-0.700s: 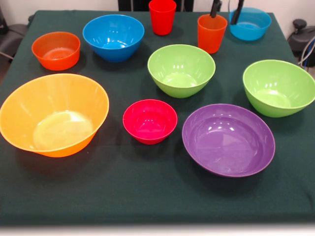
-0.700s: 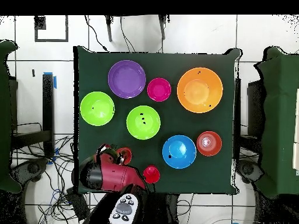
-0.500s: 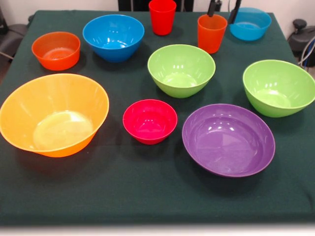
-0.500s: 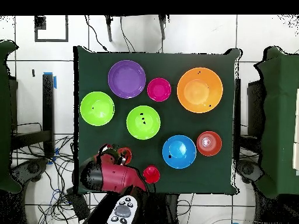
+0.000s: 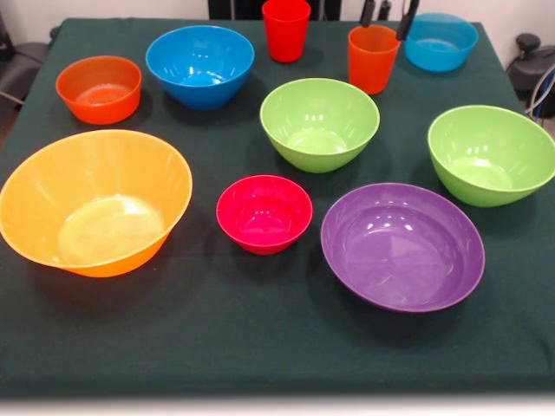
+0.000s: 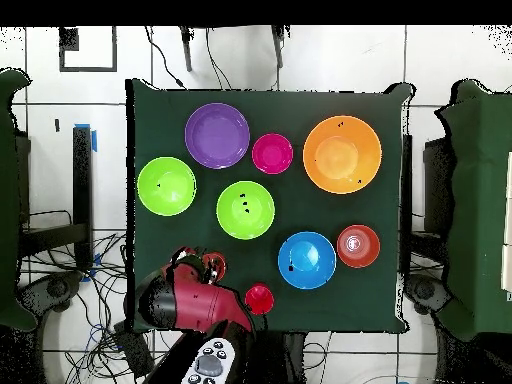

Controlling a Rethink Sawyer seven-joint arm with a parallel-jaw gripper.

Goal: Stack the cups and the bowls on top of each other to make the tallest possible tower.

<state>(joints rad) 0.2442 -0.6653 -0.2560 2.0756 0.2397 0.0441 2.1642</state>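
— How did the orange cup [image 5: 373,58] stand?

— Upright on the dark green tablecloth [image 5: 260,347], long axis vertical, open mouth up, tapering to its base. The red cup [image 5: 285,29] stood the same way, a little to its left in the front view and nearer the table's far edge.

— And the gripper [image 5: 387,16]?

— Only its two dark fingers [image 5: 406,19] showed at the top edge of the front view. They were spread apart, holding nothing, one above the cup's rim and the other just to the right of it, toward the small blue bowl [image 5: 440,41]. The cup sat directly below that gap. Whether either finger touched the rim, I could not tell.

— The bowls?

— All separate, mouths up, nothing stacked. The big orange bowl [image 5: 94,201] lay front left, the small crimson bowl [image 5: 264,213] just right of it, then the wide purple bowl [image 5: 402,245]. Behind were the two lime green bowls, one central [image 5: 319,123], one at the right edge [image 5: 491,153]. The small orange bowl [image 5: 98,88] and larger blue bowl [image 5: 200,65] sat back left.

— From overhead?

— The red arm [image 6: 190,300] covered the orange cup's corner; the red cup [image 6: 259,298] lay just beside it.
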